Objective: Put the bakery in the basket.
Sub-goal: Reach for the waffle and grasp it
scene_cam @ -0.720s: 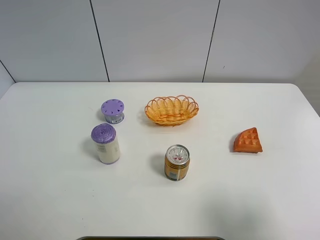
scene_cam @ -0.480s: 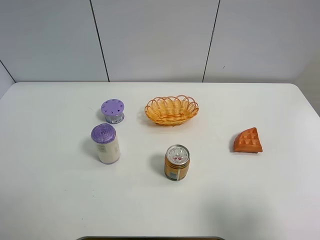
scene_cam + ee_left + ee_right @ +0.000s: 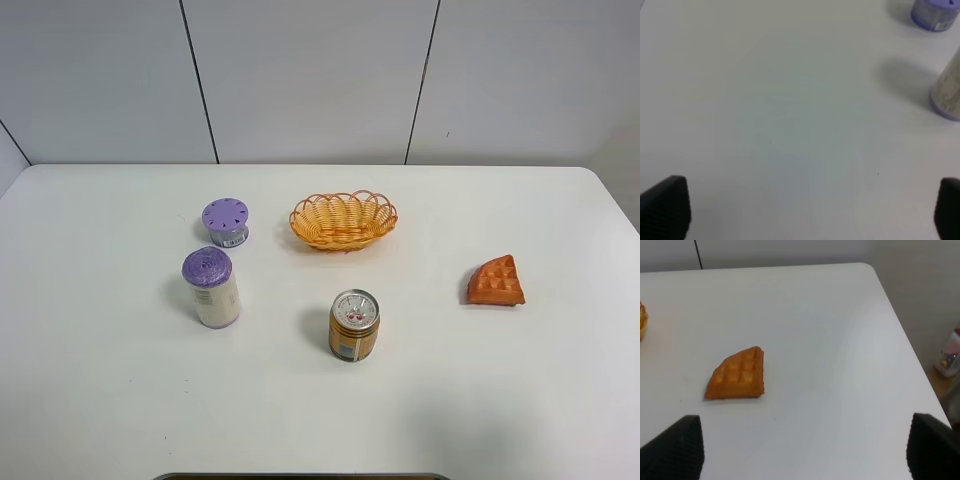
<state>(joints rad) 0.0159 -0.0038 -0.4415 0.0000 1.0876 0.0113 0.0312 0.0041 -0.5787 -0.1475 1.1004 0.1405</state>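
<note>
Right end effector [image 3: 802, 440] clear of bakery [image 3: 737, 374]

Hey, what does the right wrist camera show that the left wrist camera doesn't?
Only the right wrist view shows the waffle wedge lying on the table, a sliver of the basket at the frame edge, and the right hand. Only the left wrist view shows the short purple container, part of the tall white jar, and the left hand. Both show bare white tabletop and an open hand holding nothing.
</note>
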